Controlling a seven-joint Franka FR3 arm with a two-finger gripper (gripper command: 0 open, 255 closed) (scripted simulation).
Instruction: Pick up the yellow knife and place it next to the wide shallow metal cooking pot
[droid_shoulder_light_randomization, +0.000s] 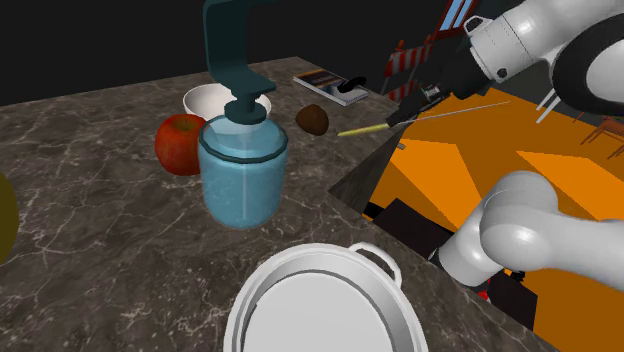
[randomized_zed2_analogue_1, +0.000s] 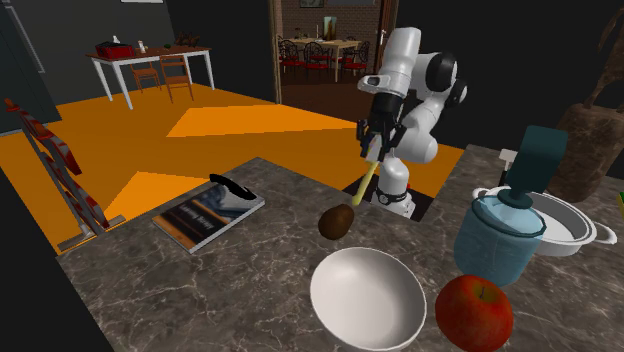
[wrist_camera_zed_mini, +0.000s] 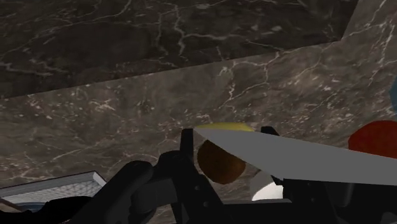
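Yellow-handled knife (droid_shoulder_light_randomization: 362, 130) pinched in the jaws, lifted off the marble table (droid_shoulder_light_randomization: 100, 200); placing it beside the white pot (droid_shoulder_light_randomization: 330, 252) not yet done.

Knife (droid_shoulder_light_randomization: 365, 128) (yellow handle, grey blade) aloft, slightly tilted; pale wide two-handled pot (droid_shoulder_light_randomization: 310, 257) upright, well apart.
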